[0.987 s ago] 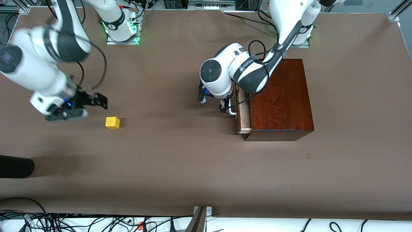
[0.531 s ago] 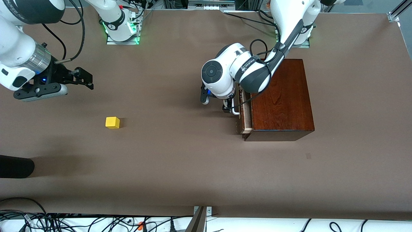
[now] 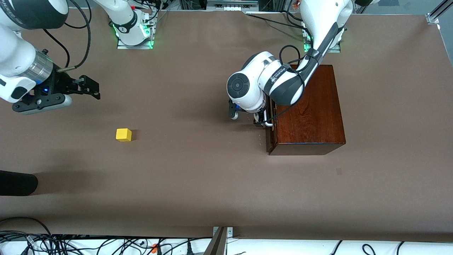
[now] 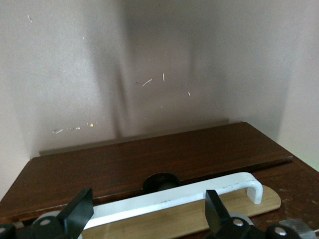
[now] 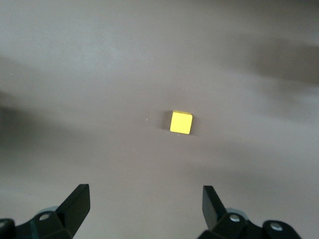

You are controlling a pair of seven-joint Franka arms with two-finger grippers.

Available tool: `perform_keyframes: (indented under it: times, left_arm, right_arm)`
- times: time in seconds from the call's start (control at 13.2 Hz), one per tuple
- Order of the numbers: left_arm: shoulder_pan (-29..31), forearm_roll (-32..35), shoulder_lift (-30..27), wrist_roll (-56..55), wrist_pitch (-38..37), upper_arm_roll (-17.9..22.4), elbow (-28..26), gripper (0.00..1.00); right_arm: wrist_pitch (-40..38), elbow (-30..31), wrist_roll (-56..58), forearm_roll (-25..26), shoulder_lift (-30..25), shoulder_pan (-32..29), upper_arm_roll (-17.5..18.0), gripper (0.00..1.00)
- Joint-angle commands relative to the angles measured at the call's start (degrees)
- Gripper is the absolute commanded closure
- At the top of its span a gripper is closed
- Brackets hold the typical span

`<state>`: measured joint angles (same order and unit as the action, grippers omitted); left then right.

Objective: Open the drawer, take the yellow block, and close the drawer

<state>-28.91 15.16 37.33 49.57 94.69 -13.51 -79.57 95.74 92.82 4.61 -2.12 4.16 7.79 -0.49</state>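
No legible text; left arm (image 3: 279, 76) bears lettering too small to read.

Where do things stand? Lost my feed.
Left tool open at handle, drawer nearly shut. Right tool open, empty, above table. Block out, nothing in way.
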Motion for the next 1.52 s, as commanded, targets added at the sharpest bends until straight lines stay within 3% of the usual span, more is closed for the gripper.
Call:
perform_keyframes:
  times: [0.0,0.38,0.68,0.99,1.14,1.29,1.44]
  left_arm:
    - [1.3,3.7,-2.4,-0.8,-0.9,1.6,-0.9,0.00]
    - [3.1,-10.2,-8.2,-13.6,-0.9,1.6,1.5,0.00]
    - [8.9,-10.8,-15.9,-29.1,-4.8,1.6,1.4,0.00]
    - [20.7,-11.0,-20.9,-34.7,-5.3,1.6,1.5,0.00]
    - [23.4,-11.7,-23.5,-43.7,-5.2,2.4,0.0,0.00]
    - [21.4,-12.0,-27.1,-54.8,-3.2,7.8,-3.5,0.00]
    - [21.0,-12.4,-34.0,-55.8,2.0,11.2,-12.0,0.00]
  right_arm:
    - [-2.3,-4.9,1.1,1.5,0.6,-0.8,-1.8,0.00]
    - [-2.8,-5.8,1.1,1.6,0.8,-0.4,-2.5,0.00]
    - [-2.8,-5.8,0.3,1.2,0.8,0.1,-2.2,0.00]
    - [-2.7,-5.8,-0.1,1.0,0.9,0.3,-2.2,0.00]
    - [-2.7,-5.8,-0.1,0.9,0.9,0.4,-2.1,0.00]
    - [-2.6,-5.8,-0.1,0.9,0.9,1.3,-2.1,0.00]
    - [-2.5,-5.8,0.0,0.9,1.0,1.7,-2.1,0.00]
